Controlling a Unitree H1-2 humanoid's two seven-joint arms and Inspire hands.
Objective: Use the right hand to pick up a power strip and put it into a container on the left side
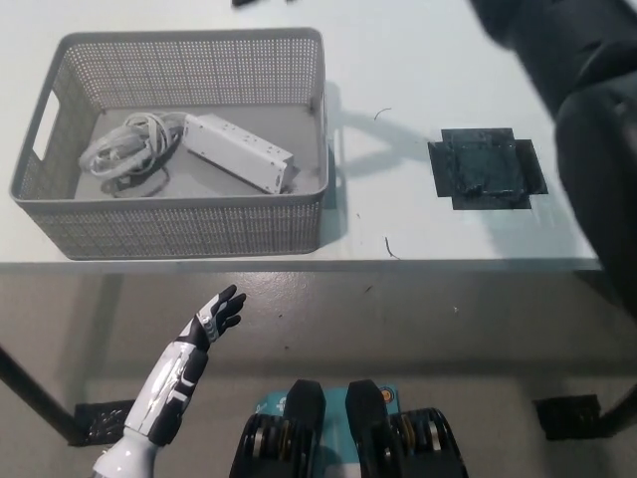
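Strip (239,151) is in the basket (189,224), lying flat on the floor, angled from far-left to near-right, near end close to the right wall. Its cord (124,154) is coiled just left of it, also inside. Nothing hangs over the rim.

Judgement: the place step looks done, since strip and cord sit fully in the left container with no hand touching them. What's left is at most parking the right arm.

Right arm (587,90) only shows as a black bulk at the far-right edge, well apart from the basket. The hand itself is mostly out of frame, with just a dark sliver at the top edge, so I can't tell whether it's spread or clenched.

Left hand (217,314) rests below the table edge at lower left, fingers spread, holding nothing.

Black tape patch (485,167) on the table (418,60), right of the basket.

Writing: none readable. Strip is plain white with a row of sockets, no brand or label visible. Basket unmarked.
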